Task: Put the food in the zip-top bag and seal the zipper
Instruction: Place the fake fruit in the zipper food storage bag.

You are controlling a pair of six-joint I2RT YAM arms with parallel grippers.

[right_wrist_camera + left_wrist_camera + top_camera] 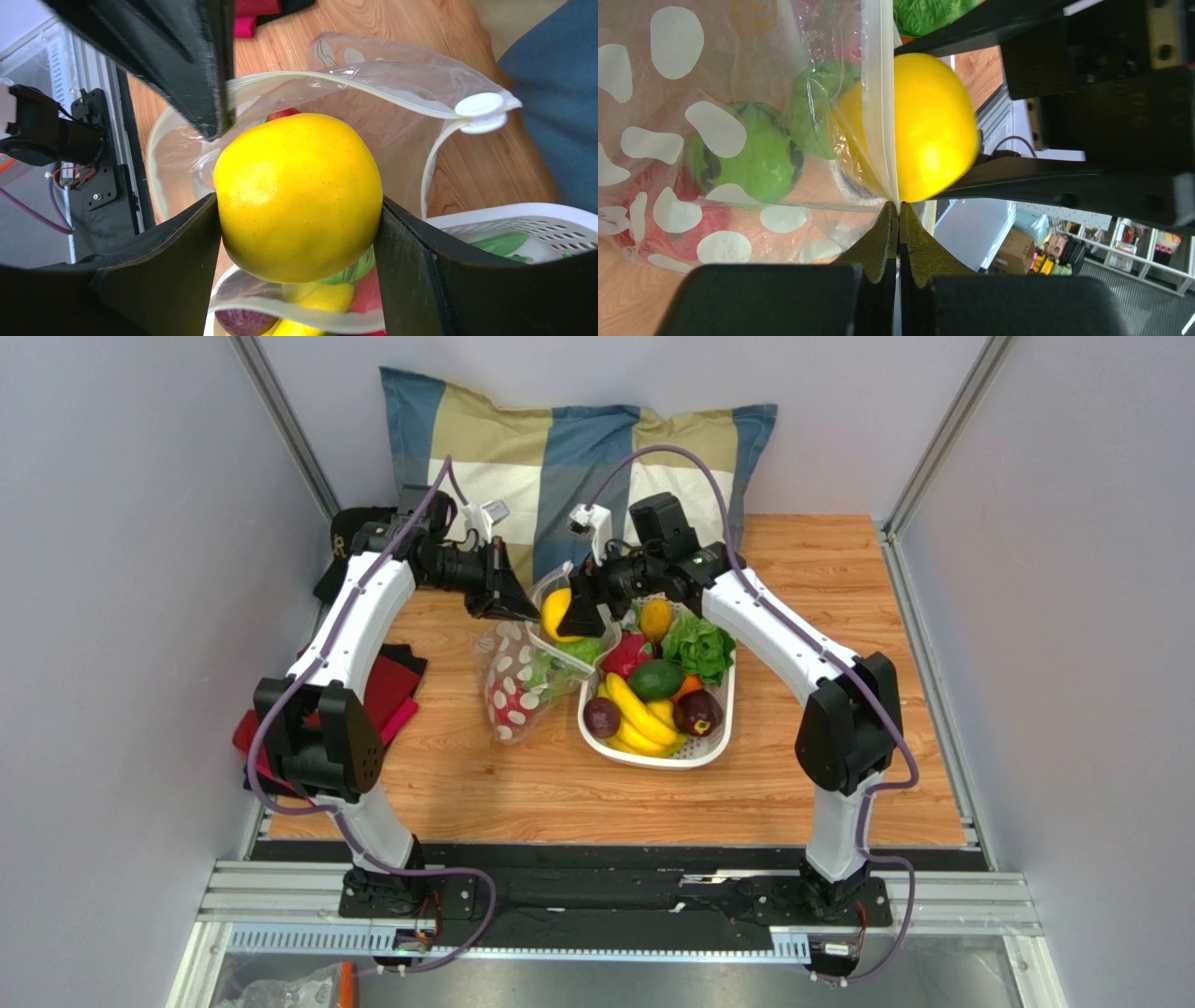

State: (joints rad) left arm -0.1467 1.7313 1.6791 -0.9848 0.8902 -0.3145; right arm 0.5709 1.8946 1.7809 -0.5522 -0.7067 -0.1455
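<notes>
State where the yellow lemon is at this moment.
The lemon is clamped in the right gripper at the open mouth of the zip-top bag, near the centre of the top view, just left of the white basket.

plaid pillow (561, 441) at far edge of wooden table (491, 798); white slotted basket (709, 746) mid-table; red cloths (393, 700) at left edge.

Table (895, 780): light wood planks, walls on three sides.
Middle: white slotted basket (701, 749), full of toy produce.
Left of basket: clear spotted bag (512, 693), just beside it, lower end on the wood.
Far edge: checked pillow (561, 441).
Left edge: red and black cloths (390, 689).
</notes>
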